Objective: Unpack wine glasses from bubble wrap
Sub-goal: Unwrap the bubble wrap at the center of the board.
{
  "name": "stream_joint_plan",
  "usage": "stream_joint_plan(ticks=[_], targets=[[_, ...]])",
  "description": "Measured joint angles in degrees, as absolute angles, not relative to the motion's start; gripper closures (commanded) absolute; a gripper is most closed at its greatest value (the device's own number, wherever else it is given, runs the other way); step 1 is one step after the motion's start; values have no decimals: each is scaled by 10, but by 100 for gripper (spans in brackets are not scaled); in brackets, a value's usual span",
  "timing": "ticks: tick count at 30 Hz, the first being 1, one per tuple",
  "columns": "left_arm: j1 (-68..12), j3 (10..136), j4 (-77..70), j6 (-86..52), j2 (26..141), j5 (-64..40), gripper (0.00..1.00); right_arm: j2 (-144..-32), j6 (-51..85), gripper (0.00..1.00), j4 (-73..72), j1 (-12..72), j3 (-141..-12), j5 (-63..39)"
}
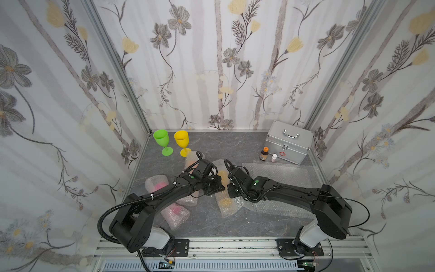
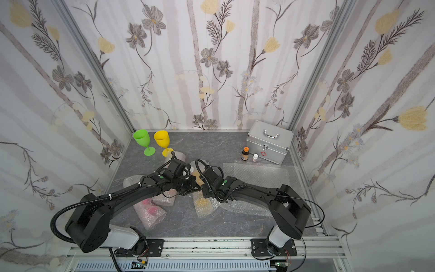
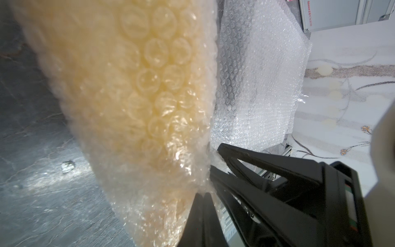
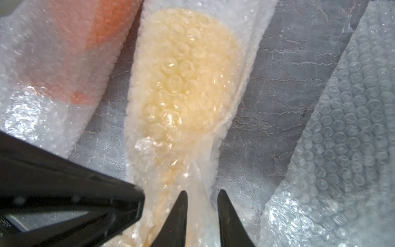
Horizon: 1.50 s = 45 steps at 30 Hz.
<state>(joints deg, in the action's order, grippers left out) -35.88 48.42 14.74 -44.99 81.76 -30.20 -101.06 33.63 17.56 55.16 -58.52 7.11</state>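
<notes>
Bundle in play: the amber-yellow plastic goblet [image 4: 188,70], rolled in clear dimpled bubble wrap [image 1: 227,208].
Where: lower centre of the frame in both top views, lying on the grey marbled table [image 1: 235,146] between the two wrists.
Looks: a pale amber bowl glowing through shiny bubbles. The roll narrows to a crumpled waist over the stem.
Left gripper [image 3: 214,159]: clamped tight on a fold of the wrap's edge.
Right gripper [image 4: 202,193]: jaws slightly apart, straddling that waist. Table shows beside one tip, so I reckon it has no grip.
Handling: probably light. The goblet looks stiff, the film soft and slippery.
Best hold: likely the loose film edge for peeling and the stem for pulling.
Already out: the lime green goblet [image 1: 162,141] and the yellow goblet [image 1: 182,142], upright left of centre.
</notes>
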Motion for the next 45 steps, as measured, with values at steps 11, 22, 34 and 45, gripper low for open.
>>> stream_joint_plan(ticks=[11,22,34,45], targets=[[-361,476,147,-448,816,-300,100,-1029,333,72,140,536,-583,59],[-361,467,143,-445,809,-291,100,-1048,328,71,110,540,-575,36],[-361,459,147,-434,797,-277,100,-1051,334,69,81,521,-576,18],[-361,451,161,-420,792,-262,100,-1062,333,69,64,517,-588,-4]])
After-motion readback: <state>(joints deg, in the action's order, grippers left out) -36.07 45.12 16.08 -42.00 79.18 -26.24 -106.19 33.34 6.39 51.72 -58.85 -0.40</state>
